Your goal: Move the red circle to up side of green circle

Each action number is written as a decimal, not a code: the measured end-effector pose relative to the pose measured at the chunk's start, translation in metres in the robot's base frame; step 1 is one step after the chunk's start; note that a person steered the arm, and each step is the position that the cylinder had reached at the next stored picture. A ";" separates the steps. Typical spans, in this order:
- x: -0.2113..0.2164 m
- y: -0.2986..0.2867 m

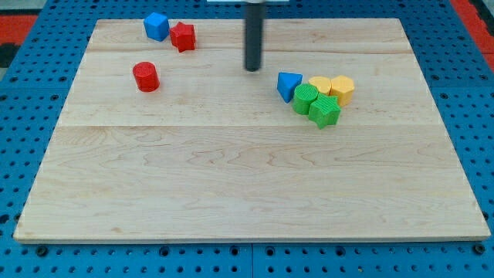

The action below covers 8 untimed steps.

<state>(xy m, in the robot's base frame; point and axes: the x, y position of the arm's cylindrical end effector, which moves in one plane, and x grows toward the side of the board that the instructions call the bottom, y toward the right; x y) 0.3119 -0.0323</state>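
Note:
The red circle [145, 76] stands on the wooden board at the view's upper left. The green circle [306, 98] sits in a cluster right of centre, touching a green star-shaped block [325, 112], a blue triangle [289, 85] and the nearer of two yellow blocks [319, 85] [343, 89]. My tip [253, 69] is on the board near the top centre, well right of the red circle and up-left of the blue triangle, touching no block.
A blue block [157, 26] and a red star-shaped block [183, 36] sit together at the view's top left, above the red circle. The wooden board [247, 193] lies on a blue perforated table.

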 end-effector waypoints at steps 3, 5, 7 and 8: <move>0.069 -0.209; 0.015 -0.070; -0.039 0.053; -0.055 0.059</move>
<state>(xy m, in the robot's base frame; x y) 0.2567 0.0265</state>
